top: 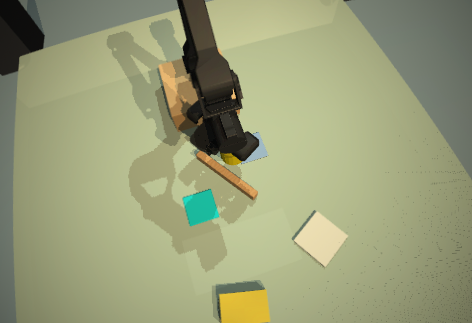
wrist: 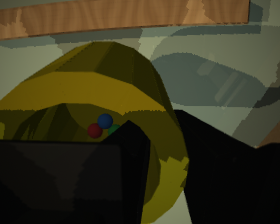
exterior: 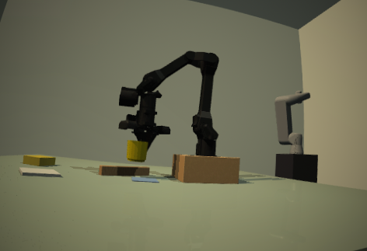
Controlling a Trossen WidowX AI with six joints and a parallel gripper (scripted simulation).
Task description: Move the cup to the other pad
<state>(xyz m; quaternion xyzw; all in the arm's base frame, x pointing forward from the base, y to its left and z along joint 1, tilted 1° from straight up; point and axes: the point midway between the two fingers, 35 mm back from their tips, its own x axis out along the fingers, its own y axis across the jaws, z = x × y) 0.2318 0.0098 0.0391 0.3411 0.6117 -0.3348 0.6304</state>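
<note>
Gripper (exterior: 141,138) is shut tight on the yellow cup (exterior: 137,150), up off the surface. Keep the cup level and go slowly over the wooden stick (top: 226,174) toward the teal pad (top: 200,207), so the marbles (wrist: 102,125) stay inside.

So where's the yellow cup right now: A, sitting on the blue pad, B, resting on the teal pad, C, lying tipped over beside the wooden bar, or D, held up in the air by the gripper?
D: in the exterior view the yellow cup hangs upright under the gripper, clear of the table, above the wooden bar and the blue pad.
</note>
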